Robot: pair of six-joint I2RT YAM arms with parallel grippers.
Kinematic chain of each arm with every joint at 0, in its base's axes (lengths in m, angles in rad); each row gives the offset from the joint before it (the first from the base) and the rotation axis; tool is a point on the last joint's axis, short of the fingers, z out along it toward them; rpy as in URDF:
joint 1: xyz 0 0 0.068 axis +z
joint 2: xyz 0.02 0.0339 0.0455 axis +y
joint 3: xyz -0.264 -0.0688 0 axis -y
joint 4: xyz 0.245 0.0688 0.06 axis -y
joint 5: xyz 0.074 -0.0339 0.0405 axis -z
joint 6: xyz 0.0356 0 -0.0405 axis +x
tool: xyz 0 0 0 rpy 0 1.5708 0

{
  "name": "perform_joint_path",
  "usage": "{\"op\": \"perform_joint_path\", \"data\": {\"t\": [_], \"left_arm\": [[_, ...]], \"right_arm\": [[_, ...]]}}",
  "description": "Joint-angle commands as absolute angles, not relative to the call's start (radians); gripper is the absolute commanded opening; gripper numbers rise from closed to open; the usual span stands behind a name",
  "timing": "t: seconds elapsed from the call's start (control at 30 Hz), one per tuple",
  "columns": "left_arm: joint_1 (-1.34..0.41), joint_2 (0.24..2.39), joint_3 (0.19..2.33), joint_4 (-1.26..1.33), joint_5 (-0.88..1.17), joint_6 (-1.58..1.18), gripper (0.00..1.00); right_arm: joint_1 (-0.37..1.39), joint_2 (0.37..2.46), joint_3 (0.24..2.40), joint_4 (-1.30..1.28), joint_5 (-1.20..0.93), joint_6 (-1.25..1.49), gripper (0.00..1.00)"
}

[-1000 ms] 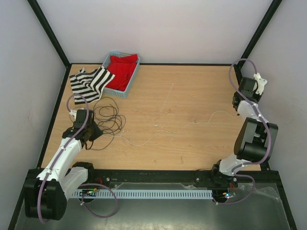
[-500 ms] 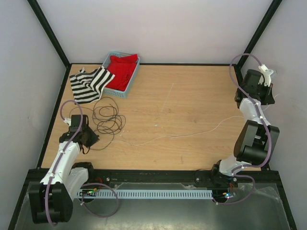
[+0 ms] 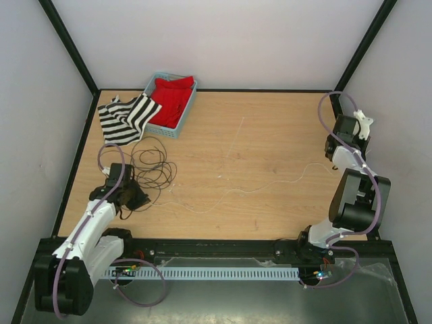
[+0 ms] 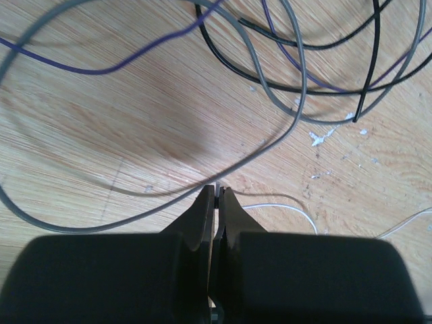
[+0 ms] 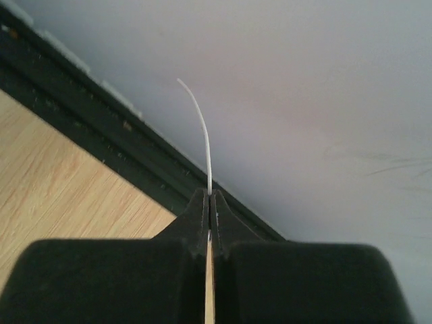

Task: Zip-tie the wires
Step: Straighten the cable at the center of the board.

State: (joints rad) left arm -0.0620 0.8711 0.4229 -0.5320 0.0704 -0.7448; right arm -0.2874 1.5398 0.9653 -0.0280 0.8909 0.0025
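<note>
Right wrist: my right claw (image 5: 210, 197) pinches a thin pale whitish wire (image 5: 205, 135), its end pointing straight ahead, curving leftward; left claw (image 4: 216, 192) closed.

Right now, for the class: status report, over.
Left gripper shut, right gripper shut, each on pale wire ends. Black wires loose, untied. Nothing blocking.

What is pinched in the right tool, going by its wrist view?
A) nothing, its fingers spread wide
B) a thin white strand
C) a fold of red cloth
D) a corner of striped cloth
B: the right tool is shut, and a thin white strand sticks out past its fingertips, curving up in front of the wall.
</note>
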Motion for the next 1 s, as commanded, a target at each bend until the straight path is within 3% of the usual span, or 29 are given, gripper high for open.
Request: {"op": "perform_joint_path", "data": {"t": [0.0,0.33,0.5,0.6,0.73,0.87,0.97], "left_arm": [[-0.107,0.867,0.419,-0.538,0.05,-0.78,0.0],[-0.143,0.879,0.415,-0.537,0.026,-0.79,0.0],[-0.145,0.881,0.4,-0.535,0.011,-0.803,0.03],[-0.145,0.872,0.389,-0.534,-0.001,-0.808,0.07],[-0.141,0.85,0.399,-0.536,-0.027,-0.787,0.22],[-0.128,0.828,0.44,-0.536,-0.017,-0.771,0.58],[-0.106,0.826,0.494,-0.539,-0.021,-0.727,0.74]], "right_arm": [[-0.284,1.534,0.927,-0.056,0.817,0.094,0.11],[-0.278,1.469,1.056,-0.144,0.709,0.056,0.6],[-0.26,1.392,1.07,-0.173,0.495,0.102,0.84],[-0.245,1.344,1.058,-0.182,0.296,0.153,0.89],[-0.171,1.262,0.976,-0.12,0.082,0.237,0.93],[-0.111,1.187,0.873,-0.033,-0.02,0.332,0.95],[-0.072,1.165,0.825,-0.012,-0.063,0.354,0.96]]}}
